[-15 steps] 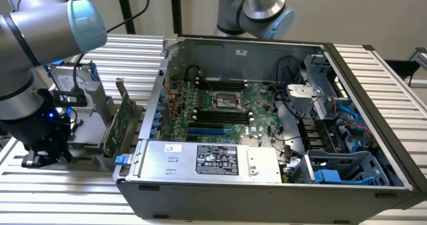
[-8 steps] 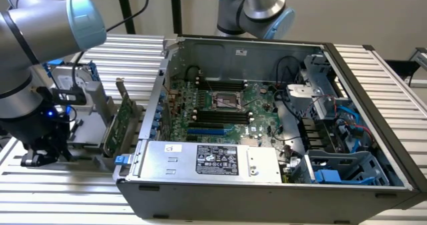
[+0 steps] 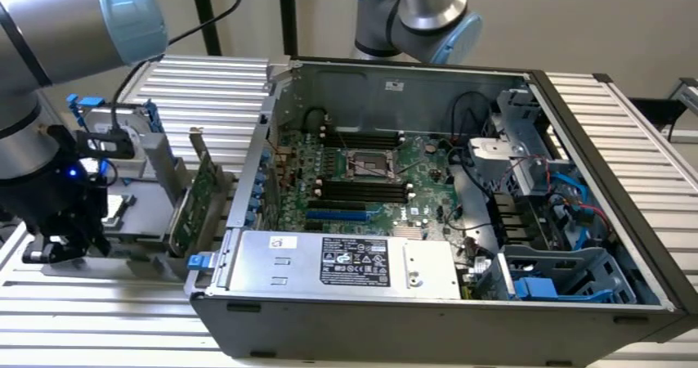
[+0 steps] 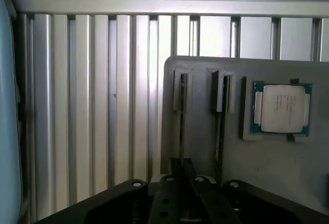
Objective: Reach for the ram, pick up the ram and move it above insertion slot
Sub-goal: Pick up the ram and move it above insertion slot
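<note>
Wrist view: the gripper point(image 4: 181, 180) hangs over the ram point(image 4: 182, 106), which stands on edge in a slot of the gray holder point(image 4: 267, 167); its grip cannot be told. The slatted table point(image 4: 92, 106) borders the holder's edge, and the open computer case point(image 3: 436, 302) stands beside it to the exterior view's right.

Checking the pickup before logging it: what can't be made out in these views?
- Wrist view: the ram stands edge-on in the grey holder, so its chips are hidden; the pincer covers its near end.
- Exterior view: the arm blocks the holder's slots.
- Exterior view: the motherboard slots are too small to judge their latches.
</note>
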`<action>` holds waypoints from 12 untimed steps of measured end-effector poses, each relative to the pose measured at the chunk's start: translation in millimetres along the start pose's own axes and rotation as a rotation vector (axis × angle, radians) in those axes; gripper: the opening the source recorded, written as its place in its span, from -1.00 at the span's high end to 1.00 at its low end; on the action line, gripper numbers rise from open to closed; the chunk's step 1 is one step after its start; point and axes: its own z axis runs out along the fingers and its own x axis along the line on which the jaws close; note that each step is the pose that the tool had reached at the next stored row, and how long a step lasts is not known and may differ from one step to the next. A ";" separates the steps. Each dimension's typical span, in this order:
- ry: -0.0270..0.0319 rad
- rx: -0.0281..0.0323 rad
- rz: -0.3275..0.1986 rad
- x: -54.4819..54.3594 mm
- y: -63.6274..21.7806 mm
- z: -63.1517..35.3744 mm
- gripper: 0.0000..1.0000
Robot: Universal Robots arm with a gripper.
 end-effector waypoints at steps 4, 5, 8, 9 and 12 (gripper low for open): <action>0.0000 0.0000 -0.001 0.1 0.2 -18.1 0.73; 0.0001 0.0000 -0.002 0.1 0.0 -22.6 0.73; 0.0001 -0.0001 -0.004 0.2 -1.6 -36.2 0.73; 0.0001 0.0000 -0.004 0.2 -2.7 -41.0 0.73; -0.0007 0.0000 -0.007 0.2 -8.0 -54.7 0.73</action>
